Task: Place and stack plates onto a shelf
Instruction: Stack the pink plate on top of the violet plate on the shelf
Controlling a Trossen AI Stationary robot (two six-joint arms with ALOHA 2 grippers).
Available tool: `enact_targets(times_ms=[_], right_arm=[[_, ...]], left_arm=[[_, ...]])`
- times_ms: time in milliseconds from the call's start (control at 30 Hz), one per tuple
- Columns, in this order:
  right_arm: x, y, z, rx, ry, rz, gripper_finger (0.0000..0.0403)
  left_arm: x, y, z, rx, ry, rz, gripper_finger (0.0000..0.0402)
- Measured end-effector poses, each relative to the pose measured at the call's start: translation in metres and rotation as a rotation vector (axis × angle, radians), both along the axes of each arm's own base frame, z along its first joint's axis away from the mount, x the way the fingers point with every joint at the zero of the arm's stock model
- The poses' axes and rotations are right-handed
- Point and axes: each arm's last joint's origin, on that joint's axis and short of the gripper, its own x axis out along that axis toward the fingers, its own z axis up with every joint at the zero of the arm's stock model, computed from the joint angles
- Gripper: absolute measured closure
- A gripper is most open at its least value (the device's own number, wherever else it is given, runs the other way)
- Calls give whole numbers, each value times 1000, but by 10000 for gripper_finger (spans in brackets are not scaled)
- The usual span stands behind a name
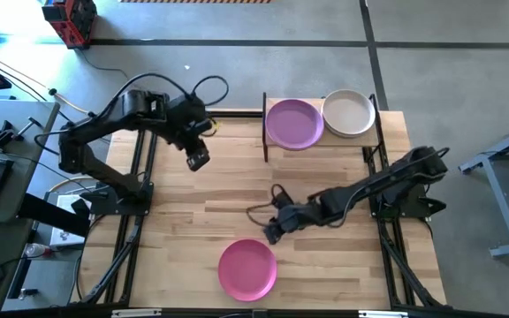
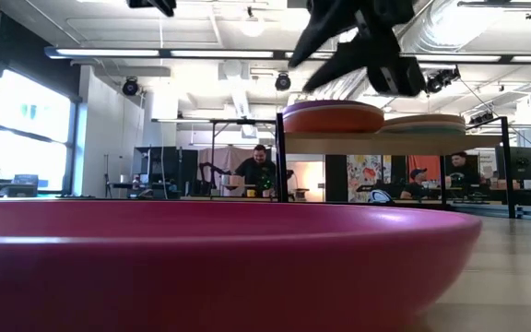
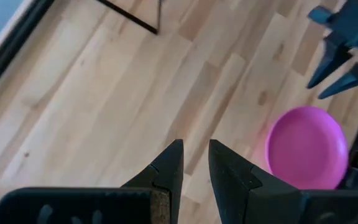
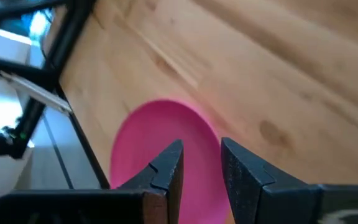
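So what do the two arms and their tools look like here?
Both are dark, jointed arms with black cables looping alongside. The left tool and right tool each end in two black, wedge-shaped fingers tapering to points, mounted on a flat black crossbar.

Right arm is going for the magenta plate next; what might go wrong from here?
1. The magenta plate lies flat near the table's front edge; a nudge from the right gripper may slide it off instead of gripping it.
2. The shelf already holds two stacks, topped by the purple plate and the off-white plate; a careless placement may topple one.
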Motion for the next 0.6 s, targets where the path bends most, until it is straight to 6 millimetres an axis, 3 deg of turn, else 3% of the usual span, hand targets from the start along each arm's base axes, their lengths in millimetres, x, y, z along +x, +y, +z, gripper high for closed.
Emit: enact_targets(times_ms=[333, 600], right_arm=[[7, 36, -44, 18, 81, 70, 313], [8, 50, -72, 59, 170, 115, 313]], left_arm=[[-3, -39, -2, 39, 68, 0, 337], [-4, -56, -3, 61, 79, -6, 337]])
